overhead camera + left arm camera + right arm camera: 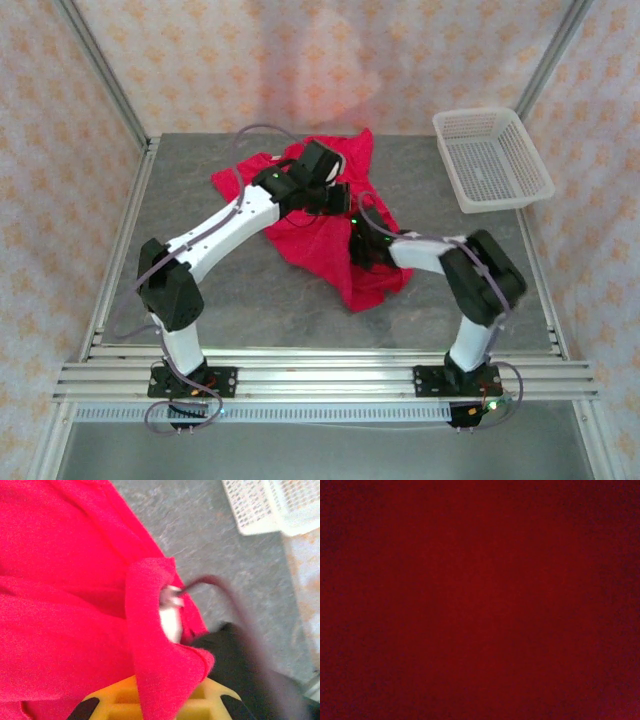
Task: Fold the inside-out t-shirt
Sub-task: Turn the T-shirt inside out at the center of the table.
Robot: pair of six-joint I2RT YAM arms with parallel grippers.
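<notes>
t-shirt (325, 258): lies crumpled and red at the middle of the table (200, 180), between both grippers.
left arm (225, 225): is stretched forward and to the right, with the wrist bent down over the cloth.
left gripper (338, 197): is closed, seemingly on a fold of the t-shirt that is draped over its yellow base.
right arm (480, 275): is folded at the elbow, with the forearm pointed left.
right gripper (362, 248): is closed and buried in cloth; whether any is gripped cannot be told.
basket (495, 160): white mesh, set at the far right corner, well apart.
</notes>
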